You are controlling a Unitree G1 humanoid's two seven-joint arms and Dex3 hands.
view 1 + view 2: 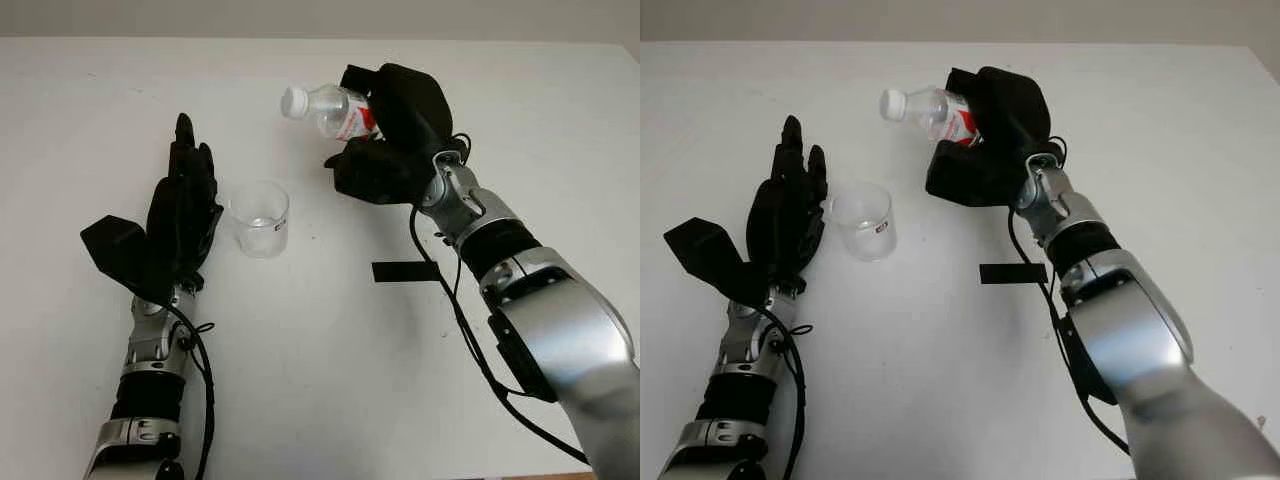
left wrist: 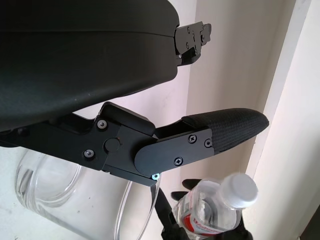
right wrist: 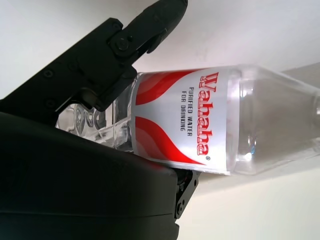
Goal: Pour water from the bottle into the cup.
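Looks like a lab or test room. Bare white table (image 1: pixel 320 400), plain pale wall (image 2: pixel 235 60). Black tape strip (image 1: pixel 405 271) on it.

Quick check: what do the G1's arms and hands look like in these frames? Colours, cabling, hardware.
Both hands, left hand and right hand, have matte black shells and black fingers with a textured pad and visible screws at the joints. The forearms are silver metal with black bands near the wrists. Loose black cables run along each arm.
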